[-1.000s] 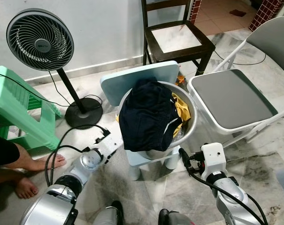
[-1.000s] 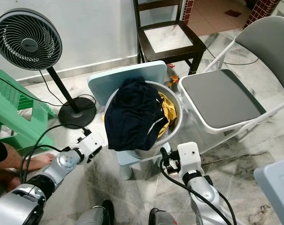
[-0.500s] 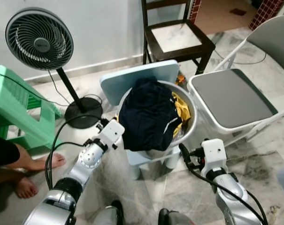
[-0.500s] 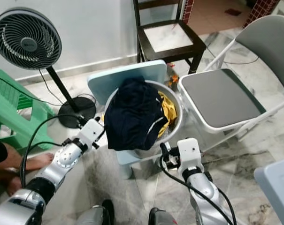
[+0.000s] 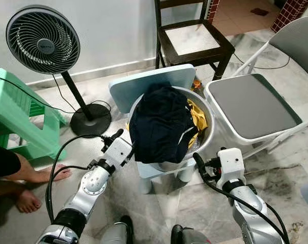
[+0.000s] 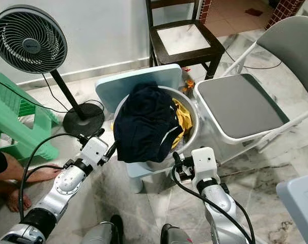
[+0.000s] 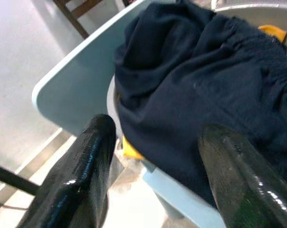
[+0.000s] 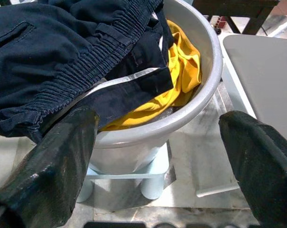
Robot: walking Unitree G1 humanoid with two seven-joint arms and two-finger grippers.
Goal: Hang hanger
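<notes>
Left pincer [image 7: 155, 156] has risen, now hovering fingers spread beside the dark garment [image 5: 160, 125] draping over the basin [image 5: 207, 133] on the blue stool [image 5: 143, 86]. Right pincer [image 8: 157, 156] is gaping wide near the basin's right.

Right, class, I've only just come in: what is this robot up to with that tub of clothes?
The robot stands over a grey basin of laundry on a pale blue stool. Its left pincer, open, is beside the dark garment draped over the basin's edge. The right pincer, also open, hangs low before the basin. Neither holds anything; I can't see a hanger.
</notes>
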